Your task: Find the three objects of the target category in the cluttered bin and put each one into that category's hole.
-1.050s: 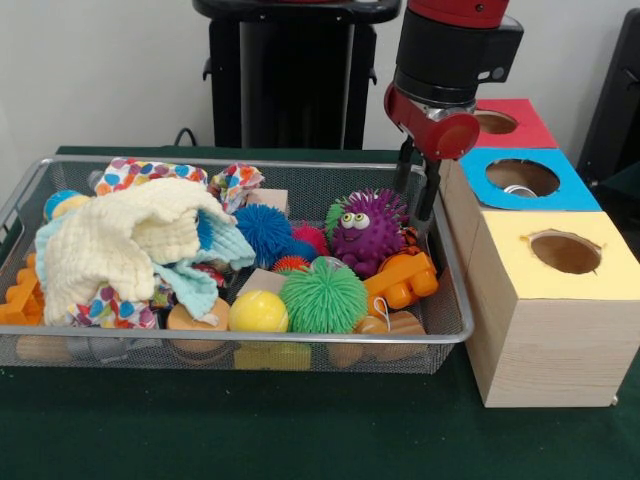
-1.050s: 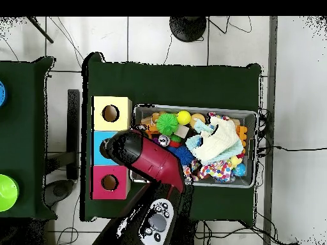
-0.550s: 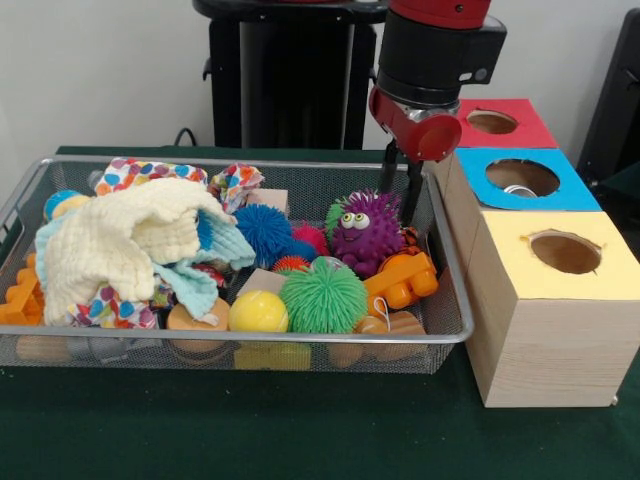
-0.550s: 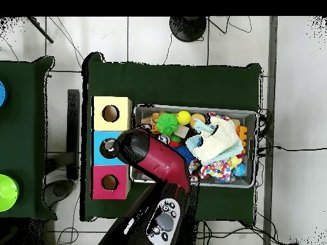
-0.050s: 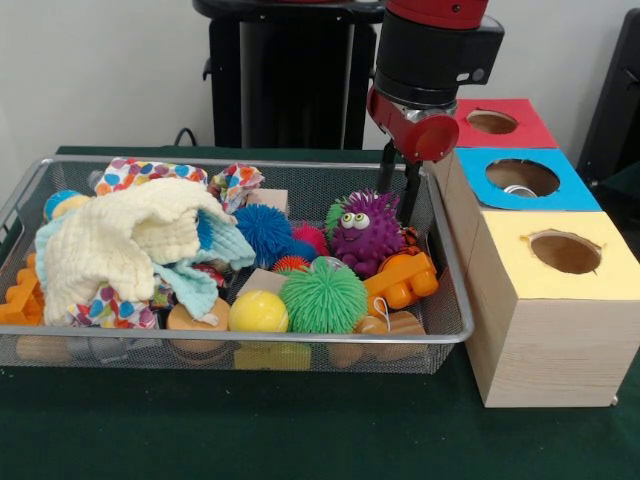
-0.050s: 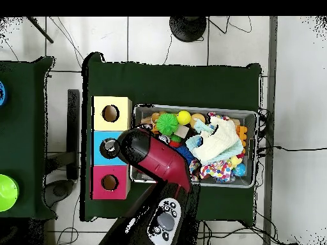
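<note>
Gripper (image 5: 397,195) hanging over the bin's (image 5: 445,262) right end, fingers spread and holding nothing

The arm (image 6: 153,159) is reaching down from above, its two dark fingers (image 5: 409,196) standing apart just behind the purple monster (image 5: 366,230); nothing is sitting between them; the monster is resting near the bin's right wall, above an orange block (image 5: 402,280) and beside a blue spiky ball (image 5: 264,229); a green spiky ball (image 5: 323,297) and a yellow ball (image 5: 258,312) are lying toward the front mesh; a cream cloth (image 5: 130,245) is covering the left half, with a spotted cloth (image 5: 135,172) showing behind it; three boxes are lining up just beside the bin on the right, each with a round hole on top: yellow box (image 5: 560,270) nearest, blue box (image 5: 525,179) in the middle, red box (image 5: 500,122) farthest; overhead, the arm is hiding the bin's corner next to the blue box.
</note>
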Tool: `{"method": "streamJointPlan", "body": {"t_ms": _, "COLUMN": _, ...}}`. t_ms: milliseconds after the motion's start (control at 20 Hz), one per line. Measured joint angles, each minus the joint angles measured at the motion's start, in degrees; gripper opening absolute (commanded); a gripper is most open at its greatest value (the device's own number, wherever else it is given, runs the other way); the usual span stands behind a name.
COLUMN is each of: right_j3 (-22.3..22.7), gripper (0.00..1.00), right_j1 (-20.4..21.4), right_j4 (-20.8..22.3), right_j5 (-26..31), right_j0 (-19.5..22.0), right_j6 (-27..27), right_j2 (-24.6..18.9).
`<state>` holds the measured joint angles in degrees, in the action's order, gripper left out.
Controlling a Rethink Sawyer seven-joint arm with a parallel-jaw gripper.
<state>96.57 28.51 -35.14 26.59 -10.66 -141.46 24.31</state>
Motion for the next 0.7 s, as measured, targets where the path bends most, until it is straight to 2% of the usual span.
{"method": "streamJointPlan", "body": {"t_ms": 700, "right_j3": -0.59, "gripper": 1.00, "right_j1": -0.01, "right_j4": 0.00, "right_j5": 0.00, "right_j0": -0.01, "right_j6": 0.00, "right_j2": -0.01}}
